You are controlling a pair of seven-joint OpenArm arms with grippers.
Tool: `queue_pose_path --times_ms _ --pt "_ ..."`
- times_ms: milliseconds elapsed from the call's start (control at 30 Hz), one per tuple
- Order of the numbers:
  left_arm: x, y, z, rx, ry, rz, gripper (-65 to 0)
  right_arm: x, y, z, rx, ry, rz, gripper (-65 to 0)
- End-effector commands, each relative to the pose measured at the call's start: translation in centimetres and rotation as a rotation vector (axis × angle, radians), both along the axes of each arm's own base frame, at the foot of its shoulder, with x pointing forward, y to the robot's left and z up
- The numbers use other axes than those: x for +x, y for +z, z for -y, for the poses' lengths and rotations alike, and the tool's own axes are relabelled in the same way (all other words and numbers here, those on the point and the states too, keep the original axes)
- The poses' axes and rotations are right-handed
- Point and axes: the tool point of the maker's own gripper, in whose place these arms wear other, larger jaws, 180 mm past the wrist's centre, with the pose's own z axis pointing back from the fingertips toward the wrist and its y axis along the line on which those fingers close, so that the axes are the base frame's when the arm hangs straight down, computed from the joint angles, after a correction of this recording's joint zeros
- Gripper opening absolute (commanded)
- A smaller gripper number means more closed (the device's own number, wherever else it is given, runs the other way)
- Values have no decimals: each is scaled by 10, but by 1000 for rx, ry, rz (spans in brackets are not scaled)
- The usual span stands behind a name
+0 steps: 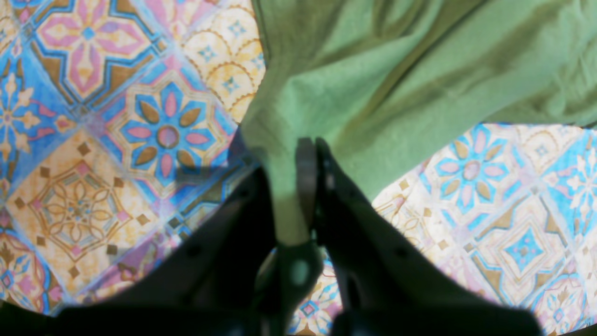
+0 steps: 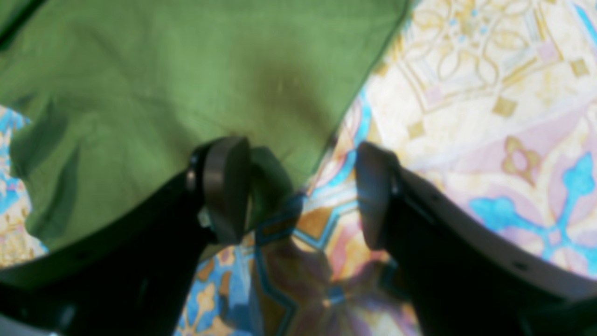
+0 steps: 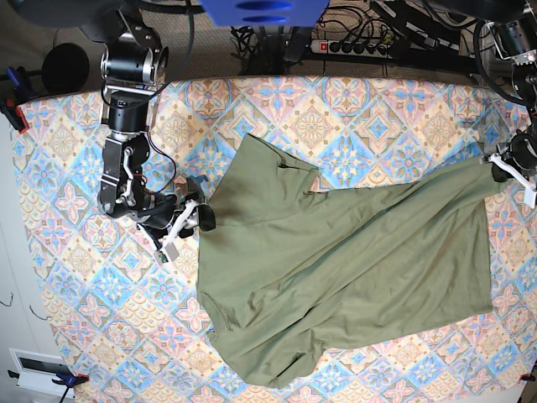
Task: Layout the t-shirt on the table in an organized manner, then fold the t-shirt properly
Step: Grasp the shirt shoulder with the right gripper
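Note:
The olive-green t-shirt (image 3: 336,260) lies spread and wrinkled across the middle of the tile-print table (image 3: 352,109). My left gripper (image 3: 497,166), at the table's right side, is shut on a corner of the shirt; in the left wrist view the gripper (image 1: 298,154) pinches a fold of green cloth (image 1: 396,84) pulled taut. My right gripper (image 3: 191,220) is open at the shirt's left edge. In the right wrist view the gripper (image 2: 298,196) has one finger (image 2: 224,186) over the shirt's edge (image 2: 163,84) and the other finger (image 2: 378,205) over bare table (image 2: 489,93).
A power strip and cables (image 3: 369,38) lie behind the table's far edge. Red-tipped clamps hold the cloth at the left edge (image 3: 13,109) and the front left corner (image 3: 67,379). The left arm is close to the table's right edge.

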Motion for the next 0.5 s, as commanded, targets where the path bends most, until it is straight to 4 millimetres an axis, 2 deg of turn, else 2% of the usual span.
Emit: queue_pose_path --times_ms 0,133,200,467 --pt "9 18 -8 32 -6 44 -650 8 7 2 -6 1 20 -301" --pt "11 19 -8 32 -6 48 -650 7 5 1 -2 1 13 -302" --pt "11 19 -8 31 -6 50 -650 7 6 -2 4 3 13 -330" --pt "12 19 -7 28 -7 51 -650 5 4 -4 4 8 3 -574"
